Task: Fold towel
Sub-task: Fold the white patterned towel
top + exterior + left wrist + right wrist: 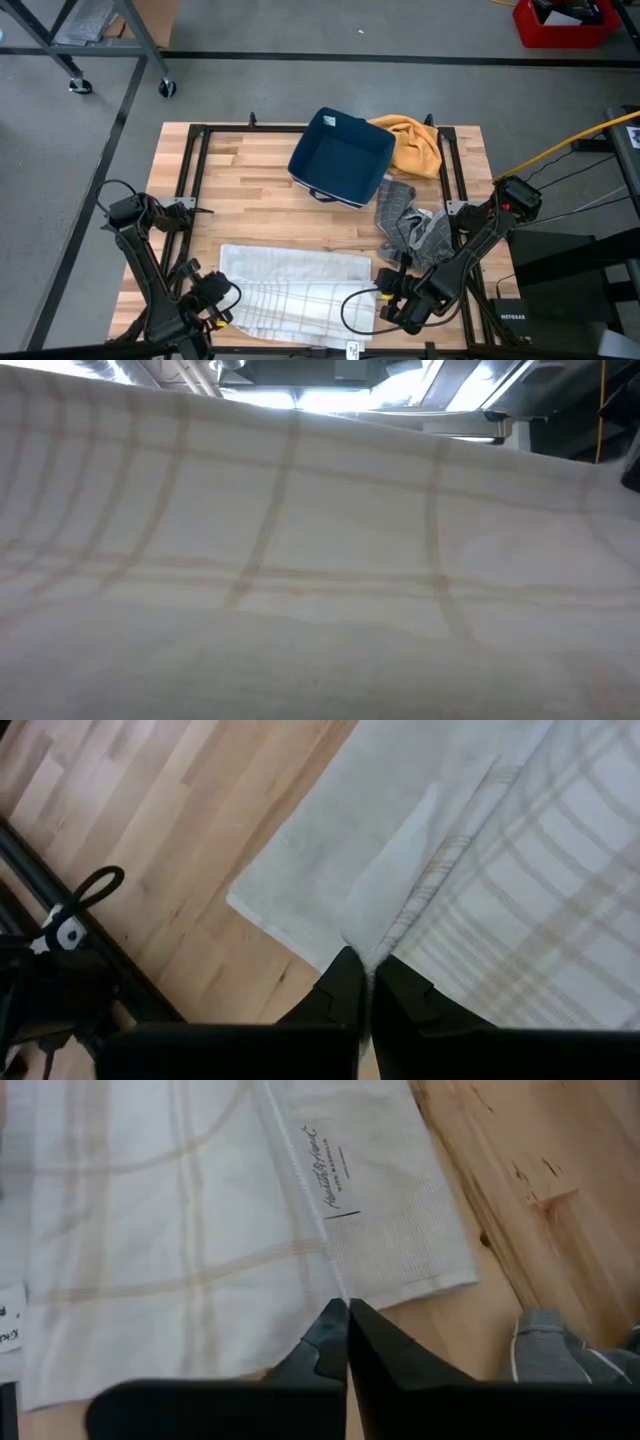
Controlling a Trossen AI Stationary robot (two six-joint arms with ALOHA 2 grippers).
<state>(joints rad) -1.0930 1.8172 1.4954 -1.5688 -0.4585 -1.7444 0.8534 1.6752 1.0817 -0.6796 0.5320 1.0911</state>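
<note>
**Both grippers pinched on the towel's near edge**

You've got the towel [295, 285] at the near side of the table [250, 180], between the two arms. It's white with faint tan check lines, and a plain woven band runs along its far strip. The near part is lifted and rumpled; the far strip lies flat on the wood. In the right wrist view you can read a small printed label near one corner, and a white tag at the other side.

Your left gripper [365, 982] is closed tight on a fold of the towel's edge, cloth squeezed between the fingers. Your right gripper [347, 1320] is closed the same way on the edge near the label corner.

The table is pale butcher-block wood with a black frame around it. Behind the towel sit a blue bin [342, 158], a yellow cloth [415, 143] and a grey cloth [410, 222]. Grey floor all round, a red box [565, 22] at the far right.

The towel's long axis runs left to right across the table. The low view is filled by its cloth.
</note>
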